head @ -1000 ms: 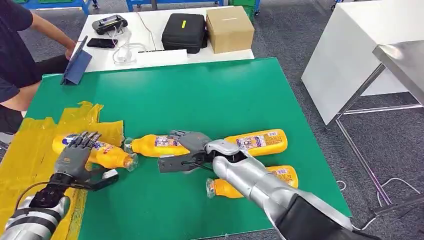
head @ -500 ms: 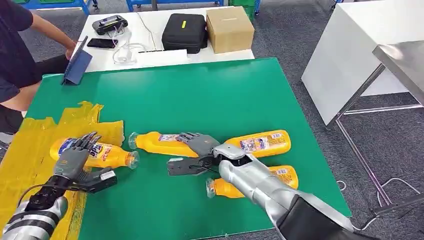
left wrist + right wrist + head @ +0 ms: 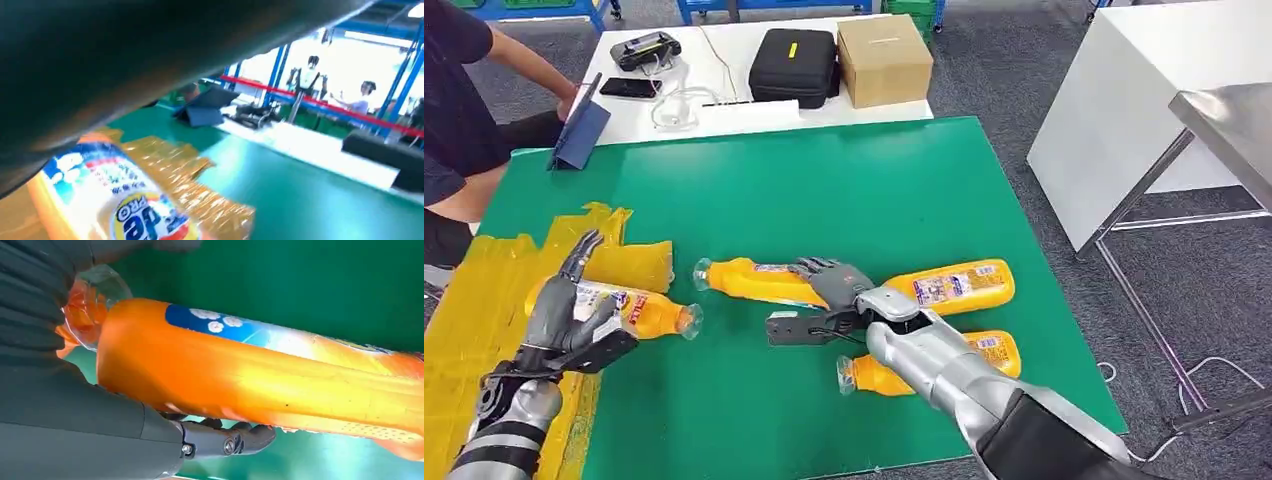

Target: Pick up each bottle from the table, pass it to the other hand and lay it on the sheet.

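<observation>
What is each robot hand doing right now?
Left robot hand: open, beside the bottle on the sheet.
Right robot hand: holding a bottle.

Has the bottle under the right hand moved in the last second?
Yes. The orange bottle gripped by the right hand has shifted right, away from the yellow sheet, and sits higher in the head view.

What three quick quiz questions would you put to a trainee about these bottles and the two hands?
1. True or false: the right hand grips the middle bottle.
2. How many orange bottles show in the head view? A two, B four, C six.
3. Fill in: the leftmost bottle, beside the left hand, lies on the yellow ____.
Key: 1 true; 2 B; 3 sheet.
</observation>
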Controlling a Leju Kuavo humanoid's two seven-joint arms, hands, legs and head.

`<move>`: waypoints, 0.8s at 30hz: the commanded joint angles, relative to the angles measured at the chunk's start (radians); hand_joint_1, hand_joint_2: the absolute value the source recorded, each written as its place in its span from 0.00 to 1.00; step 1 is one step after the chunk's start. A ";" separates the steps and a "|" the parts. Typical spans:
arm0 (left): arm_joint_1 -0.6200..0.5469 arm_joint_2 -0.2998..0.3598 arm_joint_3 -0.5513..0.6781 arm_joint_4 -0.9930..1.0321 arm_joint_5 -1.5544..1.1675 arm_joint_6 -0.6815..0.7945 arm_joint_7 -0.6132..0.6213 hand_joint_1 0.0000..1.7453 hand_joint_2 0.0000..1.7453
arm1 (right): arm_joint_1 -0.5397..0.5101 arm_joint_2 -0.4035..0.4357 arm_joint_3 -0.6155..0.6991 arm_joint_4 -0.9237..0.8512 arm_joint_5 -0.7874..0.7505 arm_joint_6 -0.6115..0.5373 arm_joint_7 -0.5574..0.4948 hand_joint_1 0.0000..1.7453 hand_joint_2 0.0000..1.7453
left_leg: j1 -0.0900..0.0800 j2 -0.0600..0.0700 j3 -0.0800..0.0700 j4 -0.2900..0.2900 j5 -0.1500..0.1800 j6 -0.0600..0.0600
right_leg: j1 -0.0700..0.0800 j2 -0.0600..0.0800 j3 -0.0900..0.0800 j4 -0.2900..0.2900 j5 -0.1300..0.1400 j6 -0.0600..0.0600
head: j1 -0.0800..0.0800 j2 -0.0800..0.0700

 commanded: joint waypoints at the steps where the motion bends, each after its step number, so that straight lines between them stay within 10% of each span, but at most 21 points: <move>1: 0.008 -0.116 0.090 -0.144 0.156 -0.058 -0.049 0.00 0.00 | 0.040 -0.008 -0.055 0.100 0.017 0.010 0.016 1.00 1.00 | 0.002 -0.006 0.002 0.000 0.000 0.000 | 0.002 -0.005 0.004 -0.002 -0.001 -0.001 | 0.000 0.000; 18: 0.065 -0.224 0.086 -0.377 0.423 -0.203 -0.023 0.00 0.00 | 0.100 0.012 -0.098 0.137 0.071 0.030 0.048 1.00 1.00 | 0.002 -0.006 0.010 -0.002 -0.001 0.000 | 0.002 -0.004 0.011 -0.003 0.000 -0.001 | 0.000 0.000; 24: 0.109 -0.245 0.129 -0.374 0.765 -0.528 0.157 0.00 0.00 | 0.127 0.035 -0.242 0.069 0.010 -0.197 0.018 1.00 1.00 | 0.002 -0.006 0.013 -0.002 0.000 0.000 | 0.002 -0.004 0.014 -0.004 0.000 -0.001 | 0.000 0.000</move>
